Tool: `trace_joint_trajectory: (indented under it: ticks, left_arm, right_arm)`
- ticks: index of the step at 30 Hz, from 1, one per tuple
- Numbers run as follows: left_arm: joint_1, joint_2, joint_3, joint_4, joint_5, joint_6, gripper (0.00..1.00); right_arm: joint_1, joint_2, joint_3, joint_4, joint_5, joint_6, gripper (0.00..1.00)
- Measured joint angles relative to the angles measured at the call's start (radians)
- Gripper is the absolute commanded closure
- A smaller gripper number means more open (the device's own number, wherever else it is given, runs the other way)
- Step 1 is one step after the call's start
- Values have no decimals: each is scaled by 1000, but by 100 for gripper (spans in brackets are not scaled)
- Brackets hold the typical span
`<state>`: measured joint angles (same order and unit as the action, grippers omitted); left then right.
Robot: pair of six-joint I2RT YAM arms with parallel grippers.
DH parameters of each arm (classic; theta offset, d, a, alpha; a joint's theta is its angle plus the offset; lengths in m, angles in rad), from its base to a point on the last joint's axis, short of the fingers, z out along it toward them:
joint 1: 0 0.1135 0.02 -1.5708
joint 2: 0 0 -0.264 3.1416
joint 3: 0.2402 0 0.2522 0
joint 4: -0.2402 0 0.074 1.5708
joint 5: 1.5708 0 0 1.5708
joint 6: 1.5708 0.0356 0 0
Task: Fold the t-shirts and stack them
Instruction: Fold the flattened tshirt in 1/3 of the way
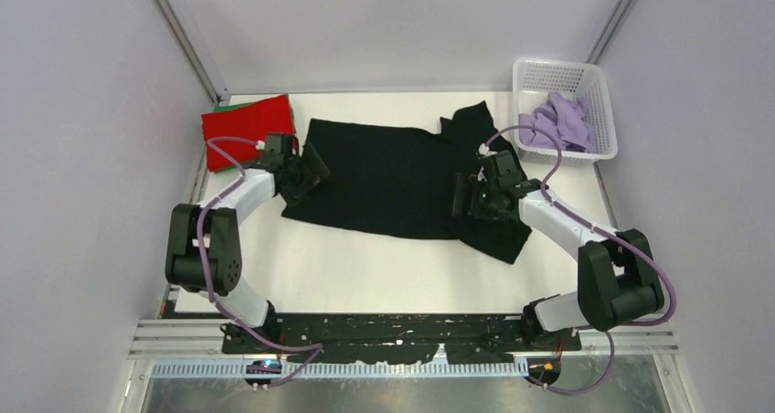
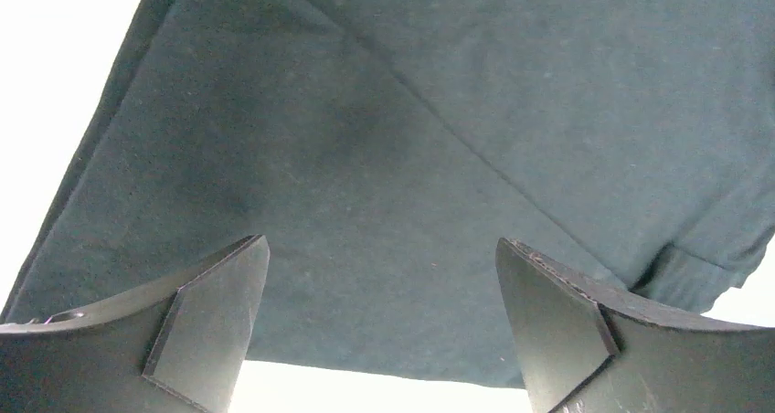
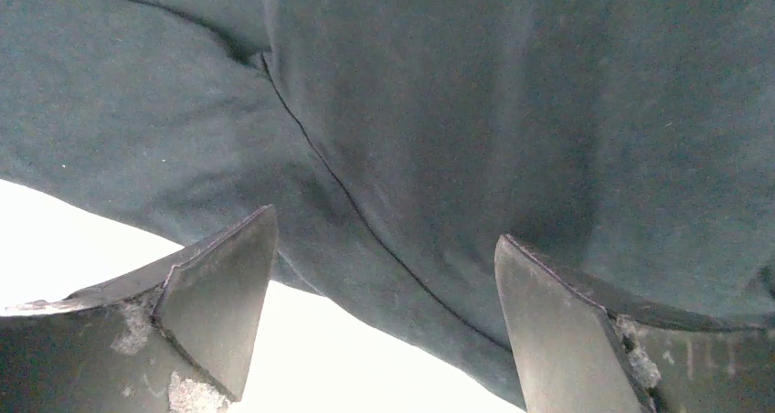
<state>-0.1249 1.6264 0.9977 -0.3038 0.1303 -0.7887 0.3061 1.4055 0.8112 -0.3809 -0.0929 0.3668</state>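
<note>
At the centre of the overhead frame the black t-shirt [image 1: 393, 180] lies spread on the white bench [image 1: 366, 267]. My left tool [image 1: 309, 171] is over its left edge and my right tool [image 1: 468, 198] over its right part. Only the wrist views show both tools wide apart, holding nothing, above dark cloth. Only overhead shows the folded red t-shirt [image 1: 247, 125] upper left and the lavender t-shirt [image 1: 557, 121] in the basket [image 1: 548, 66] upper right.

Black t-shirt [image 1: 393, 180] covers mid-table. The near strip of table [image 1: 384, 271] between it and the arm bases is open. Far left is blocked by the red t-shirt [image 1: 247, 130] stack, far right by the basket [image 1: 553, 65] holding the lavender t-shirt [image 1: 559, 121].
</note>
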Motion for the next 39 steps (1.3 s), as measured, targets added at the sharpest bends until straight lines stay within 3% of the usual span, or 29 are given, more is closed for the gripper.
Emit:
trace_joint_trajectory:
  ticks: [5,13,29,39]
  left_arm:
    - [-1,75,0,1,2,18,1]
    - [1,44,-43,34,11,48,0]
    - [-7,-552,-542,-27,47,61,0]
    - [-7,-834,-642,-196,50,58,0]
  right_arm:
    - [-1,58,-31,20,-21,68,4]
    - [-9,44,-68,49,-17,116,5]
    - [-12,-234,-241,-204,23,121,4]
    - [-12,-347,-282,-333,30,155,5]
